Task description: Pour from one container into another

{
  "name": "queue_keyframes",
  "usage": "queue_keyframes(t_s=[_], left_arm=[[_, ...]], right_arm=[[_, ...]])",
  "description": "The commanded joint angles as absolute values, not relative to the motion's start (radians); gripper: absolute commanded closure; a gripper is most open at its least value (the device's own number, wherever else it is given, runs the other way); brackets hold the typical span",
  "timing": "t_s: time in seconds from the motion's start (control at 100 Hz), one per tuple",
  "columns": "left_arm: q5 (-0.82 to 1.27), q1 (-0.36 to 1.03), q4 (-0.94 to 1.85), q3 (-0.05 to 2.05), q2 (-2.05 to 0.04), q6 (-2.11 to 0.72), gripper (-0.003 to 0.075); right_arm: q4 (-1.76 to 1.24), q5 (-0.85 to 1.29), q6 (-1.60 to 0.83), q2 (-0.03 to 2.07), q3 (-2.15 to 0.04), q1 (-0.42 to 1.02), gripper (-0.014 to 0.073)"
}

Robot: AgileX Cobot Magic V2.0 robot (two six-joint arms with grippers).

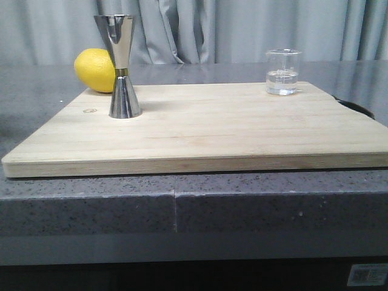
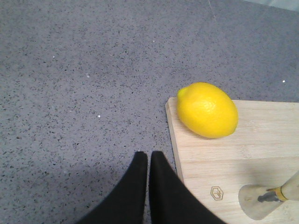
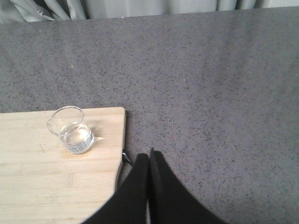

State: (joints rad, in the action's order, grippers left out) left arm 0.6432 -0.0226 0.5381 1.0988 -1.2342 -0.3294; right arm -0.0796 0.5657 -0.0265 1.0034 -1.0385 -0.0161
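Observation:
The clear glass beaker (image 1: 283,72) stands upright at the far right of the wooden board (image 1: 200,130), with clear liquid in its bottom half; the right wrist view shows the beaker (image 3: 70,129) near the board's corner. The steel jigger (image 1: 120,65) stands upright at the board's far left; only the jigger's base (image 2: 261,200) shows in the left wrist view. My left gripper (image 2: 148,155) is shut and empty, over the counter just off the board's left edge. Off the board's right edge, my right gripper (image 3: 148,154) hangs shut and empty. Neither gripper appears in the front view.
A yellow lemon (image 1: 96,70) lies on the board's far left corner behind the jigger, seen too as the lemon (image 2: 208,109) in the left wrist view. The board rests on a dark speckled counter (image 1: 182,200). A black handle (image 1: 357,108) sticks out at the board's right. Grey curtains hang behind.

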Motion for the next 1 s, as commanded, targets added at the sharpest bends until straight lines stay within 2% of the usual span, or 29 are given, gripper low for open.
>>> queue_keyframes(t_s=[0.0,0.99], left_arm=[[0.575,-0.016,0.554,1.133,-1.216,-0.335,0.0739],[0.498,-0.016,0.624,1.133,-1.216,-0.335,0.0739]], right_arm=[[-0.074,0.491,-0.028,0.994,-1.073,-0.016,0.0662],[-0.074,0.438,-0.028,0.994,-1.073,-0.016,0.0662]])
